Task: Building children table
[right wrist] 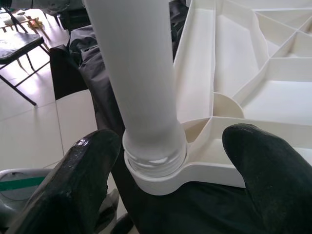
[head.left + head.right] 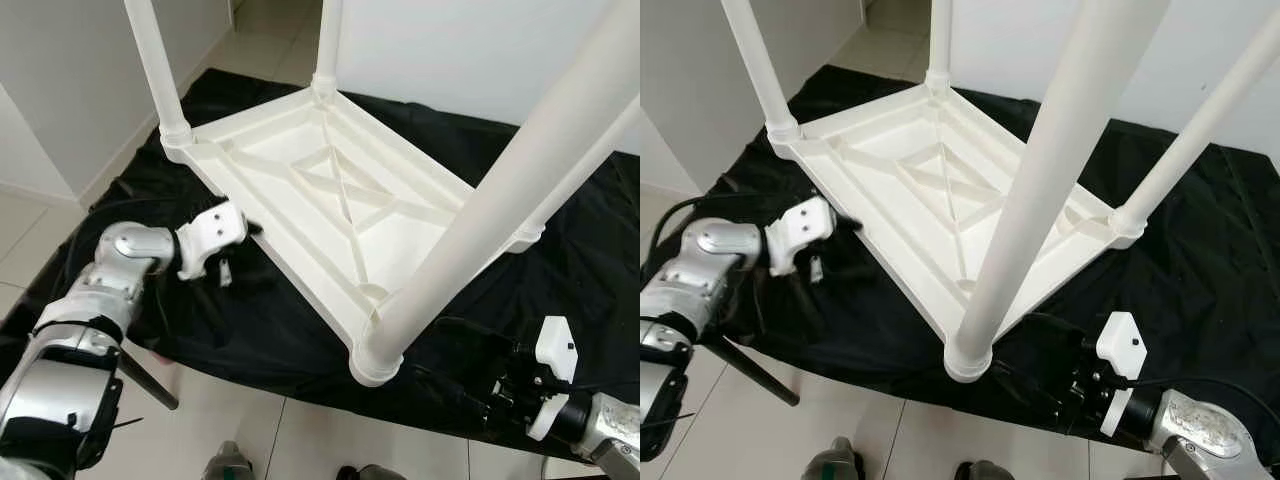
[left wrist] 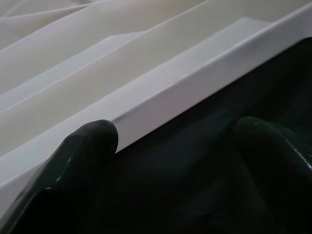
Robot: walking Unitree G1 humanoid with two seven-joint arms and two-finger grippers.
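Observation:
A white plastic children's table (image 2: 340, 200) lies upside down on a black cloth (image 2: 250, 320), its four legs pointing up. The near leg (image 2: 500, 200) sits in the corner socket (image 2: 375, 360) closest to me. My left gripper (image 2: 248, 232) is low at the table's left rim (image 3: 170, 92), open, with one fingertip (image 3: 92, 141) against the rim's edge and nothing between the fingers. My right gripper (image 2: 1045, 385) hovers at the lower right, open. In the right wrist view its fingers (image 1: 92, 165) stand either side of the near leg's base (image 1: 151, 146) but short of it.
The cloth covers a work table on white floor tiles (image 2: 250, 420). White walls (image 2: 60, 80) close the left and the back. A thin dark rod (image 2: 150, 380) slants over the floor by my left arm. A black chair (image 1: 19, 44) stands further off.

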